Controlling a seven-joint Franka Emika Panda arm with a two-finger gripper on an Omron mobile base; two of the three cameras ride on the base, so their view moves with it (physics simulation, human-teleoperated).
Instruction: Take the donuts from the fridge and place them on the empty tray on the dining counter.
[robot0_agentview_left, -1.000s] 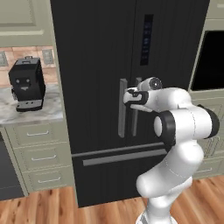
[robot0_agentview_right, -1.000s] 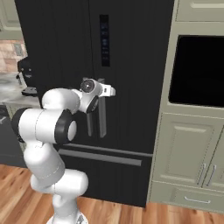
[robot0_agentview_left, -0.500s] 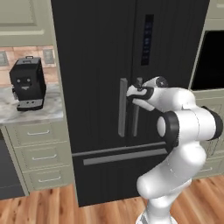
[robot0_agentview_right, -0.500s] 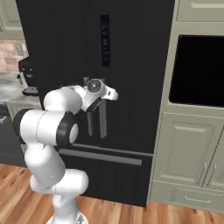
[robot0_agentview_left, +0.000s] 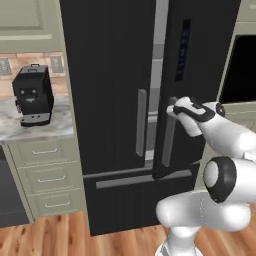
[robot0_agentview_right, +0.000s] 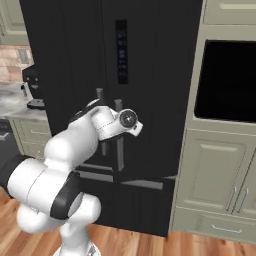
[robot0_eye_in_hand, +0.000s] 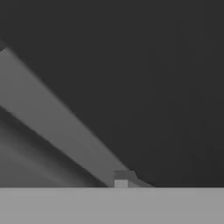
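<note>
The fridge (robot0_agentview_left: 115, 75) is a tall black double-door unit with long grey handles. My gripper (robot0_agentview_left: 172, 107) is shut on the top of the right door's handle (robot0_agentview_left: 167, 145). That door stands slightly ajar, and a narrow grey strip of the interior (robot0_agentview_left: 159, 50) shows between the doors. The left door's handle (robot0_agentview_left: 141, 122) is free. In the hand view the grey handle (robot0_eye_in_hand: 57, 127) runs diagonally across the dark door close ahead. From the right base view, my hand (robot0_agentview_right: 125, 120) covers the handle's upper end on the fridge (robot0_agentview_right: 75, 50). The donuts, the empty tray and the dining counter are out of view.
A black coffee machine (robot0_agentview_left: 32, 95) stands on the marble-topped cabinet run (robot0_agentview_left: 50, 132) left of the fridge. A black built-in oven (robot0_agentview_right: 227, 82) sits to the right, with pale green cabinet doors (robot0_agentview_right: 215, 175) below. Wooden floor lies in front.
The jaws have closed on the right door's handle. The hand has drawn back toward me, and the right door has swung out a little, opening a gap between the doors.
</note>
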